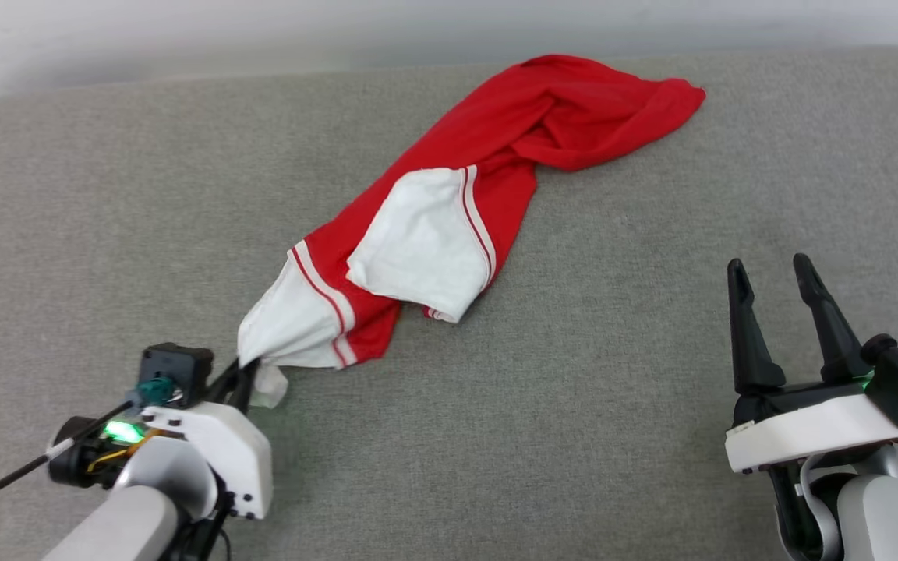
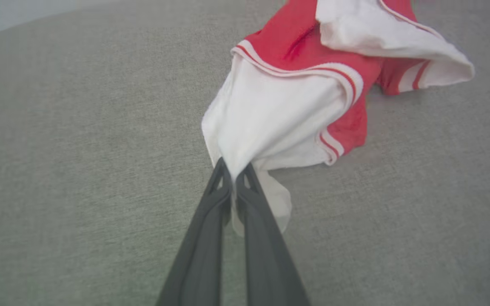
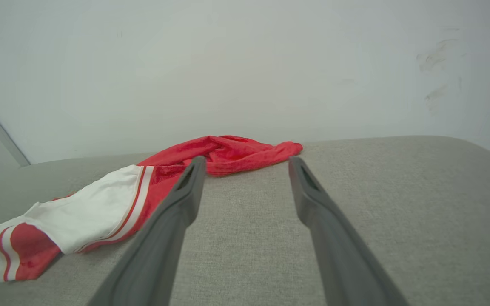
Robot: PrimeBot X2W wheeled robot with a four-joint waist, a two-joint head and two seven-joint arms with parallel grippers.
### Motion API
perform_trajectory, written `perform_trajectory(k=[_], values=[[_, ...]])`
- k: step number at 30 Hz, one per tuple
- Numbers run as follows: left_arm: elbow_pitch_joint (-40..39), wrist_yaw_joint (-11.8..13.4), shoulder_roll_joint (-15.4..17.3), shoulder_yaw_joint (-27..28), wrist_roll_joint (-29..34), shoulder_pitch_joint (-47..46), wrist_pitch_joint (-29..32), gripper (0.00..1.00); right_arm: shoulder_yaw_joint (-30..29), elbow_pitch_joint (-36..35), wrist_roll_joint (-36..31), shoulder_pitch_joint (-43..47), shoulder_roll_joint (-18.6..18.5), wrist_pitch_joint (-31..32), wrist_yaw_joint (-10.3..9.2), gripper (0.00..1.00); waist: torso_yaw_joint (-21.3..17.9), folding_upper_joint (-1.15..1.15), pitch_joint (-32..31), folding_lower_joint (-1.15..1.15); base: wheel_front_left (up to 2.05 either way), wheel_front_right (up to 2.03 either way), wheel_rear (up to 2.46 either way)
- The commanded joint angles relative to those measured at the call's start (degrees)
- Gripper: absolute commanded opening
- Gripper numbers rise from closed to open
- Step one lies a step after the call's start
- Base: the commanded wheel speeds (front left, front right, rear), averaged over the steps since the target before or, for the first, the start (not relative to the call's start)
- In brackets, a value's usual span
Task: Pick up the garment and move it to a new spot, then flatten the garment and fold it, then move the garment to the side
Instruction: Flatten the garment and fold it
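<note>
The garment (image 1: pixel 496 164) is a red shirt with white sleeves and striped trim, lying bunched in a long diagonal from the far right toward the near left of the grey surface. My left gripper (image 1: pixel 246 370) is shut on the tip of the nearer white sleeve (image 2: pixel 270 123); in the left wrist view the two dark fingers (image 2: pixel 223 182) pinch white cloth at my left gripper (image 2: pixel 233 172). My right gripper (image 1: pixel 772 276) stands open at the lower right, apart from the garment (image 3: pixel 211 155). In the right wrist view my right gripper (image 3: pixel 247 163) holds nothing.
The grey fabric surface (image 1: pixel 613 389) spreads wide on every side of the shirt. A pale wall (image 3: pixel 245 63) rises behind its far edge, close to the red end of the garment.
</note>
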Motion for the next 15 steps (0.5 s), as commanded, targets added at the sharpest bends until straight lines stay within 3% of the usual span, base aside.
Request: perform_trajectory(k=[1,8,9,11,15], values=[[-0.6,0.9,1.3,0.8,0.5,1.4,-0.8,0.00,0.2,0.3,0.3,0.7,0.1,0.0,-0.02,1.00,1.1,0.00,-1.4,0.00,0.00,0.00,0.00],[-2.0,3.9,4.9,3.7,0.4,5.4,-3.8,0.00,0.5,0.9,0.2,1.3,0.1,0.5,-0.02,1.00,2.5,0.00,-2.5,0.00,0.00,0.00,0.00],[-1.9,3.8,4.9,3.7,0.2,5.9,-4.3,0.23,0.5,1.1,0.0,1.4,0.1,0.7,-0.02,1.00,2.6,0.00,-2.5,0.00,0.00,0.00,0.00],[-0.9,3.6,4.4,3.6,0.0,6.9,-5.3,1.00,0.4,1.5,-0.3,1.4,0.1,1.0,-0.02,1.00,2.8,0.00,-2.6,0.00,0.00,0.00,0.00],[1.3,3.2,3.2,3.0,1.1,7.2,-8.5,1.00,0.2,2.0,-0.8,1.6,0.1,1.5,-0.02,1.00,3.2,0.00,-3.1,0.00,0.00,0.00,0.00]])
